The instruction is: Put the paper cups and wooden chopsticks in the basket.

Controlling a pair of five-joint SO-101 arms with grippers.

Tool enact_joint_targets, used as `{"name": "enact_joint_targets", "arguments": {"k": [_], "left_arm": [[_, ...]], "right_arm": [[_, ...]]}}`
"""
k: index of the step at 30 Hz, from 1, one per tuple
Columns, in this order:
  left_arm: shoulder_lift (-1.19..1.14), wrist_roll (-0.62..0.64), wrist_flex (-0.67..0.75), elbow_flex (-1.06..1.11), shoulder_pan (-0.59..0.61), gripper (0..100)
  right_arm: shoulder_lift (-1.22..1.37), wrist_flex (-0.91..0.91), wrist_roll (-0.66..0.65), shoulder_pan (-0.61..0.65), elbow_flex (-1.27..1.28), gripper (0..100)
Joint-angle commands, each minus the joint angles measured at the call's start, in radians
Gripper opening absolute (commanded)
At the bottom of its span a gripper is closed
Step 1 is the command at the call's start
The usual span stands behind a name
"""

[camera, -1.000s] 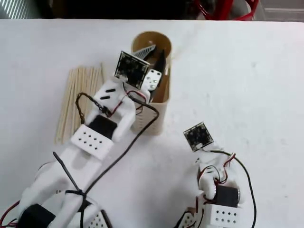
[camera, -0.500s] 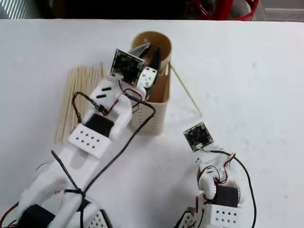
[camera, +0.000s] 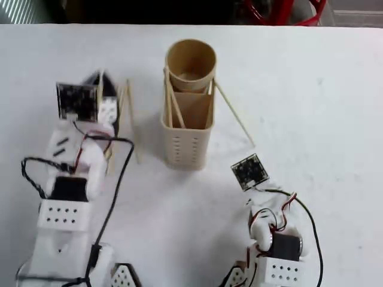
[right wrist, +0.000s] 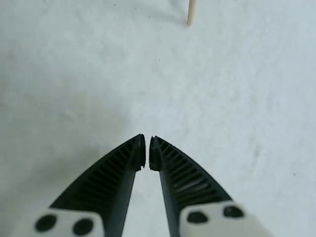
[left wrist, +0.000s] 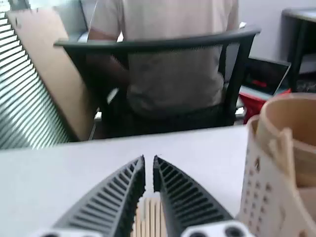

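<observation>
Nearest, the right gripper (right wrist: 147, 144) is hanging over the bare table (camera: 311, 89), its jaws pressed together on nothing. One loose chopstick (camera: 235, 115) is lying at its 12 o'clock, apart from it, with its far end just beside the basket (camera: 187, 143). Farther out, the left gripper (left wrist: 149, 164) is hovering above the chopstick pile (left wrist: 148, 222), its jaws almost closed and empty. The basket is standing at its 3 o'clock, near but apart. A paper cup (camera: 190, 60) is sitting in the basket's far compartment, and leaning chopsticks (camera: 173, 104) are resting in the next one.
</observation>
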State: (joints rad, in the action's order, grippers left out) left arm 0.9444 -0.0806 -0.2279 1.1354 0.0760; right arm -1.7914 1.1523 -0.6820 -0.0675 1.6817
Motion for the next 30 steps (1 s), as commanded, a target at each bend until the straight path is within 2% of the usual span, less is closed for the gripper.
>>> {"name": "enact_joint_targets", "arguments": {"k": [1,8,14,19,21,24,26,30], "left_arm": [[0.035,-0.014,0.109,0.114,0.027,4],[0.031,-0.014,0.258,0.213,0.019,5],[0.031,-0.014,0.253,0.213,0.021,5],[0.03,-0.014,0.253,0.213,0.021,5],[0.03,-0.014,0.253,0.213,0.021,5],[0.03,-0.015,0.256,0.213,0.024,5],[0.03,-0.015,0.258,0.213,0.024,5],[0.03,-0.015,0.258,0.213,0.025,5]], "right_arm": [[-0.007,0.004,-0.005,0.004,0.009,2.8],[-0.002,0.004,-0.003,0.074,0.009,3.1],[-0.008,0.088,-0.005,0.176,0.009,3.1],[-0.008,0.073,-0.011,0.309,-0.003,3.2],[-0.008,0.051,-0.025,0.282,-0.034,3.2],[-0.007,0.018,-0.094,0.15,-0.141,3.2],[-0.001,-0.031,-0.049,0.124,-0.209,3.2],[0.004,-0.085,0.023,0.148,-0.319,3.2]]}}
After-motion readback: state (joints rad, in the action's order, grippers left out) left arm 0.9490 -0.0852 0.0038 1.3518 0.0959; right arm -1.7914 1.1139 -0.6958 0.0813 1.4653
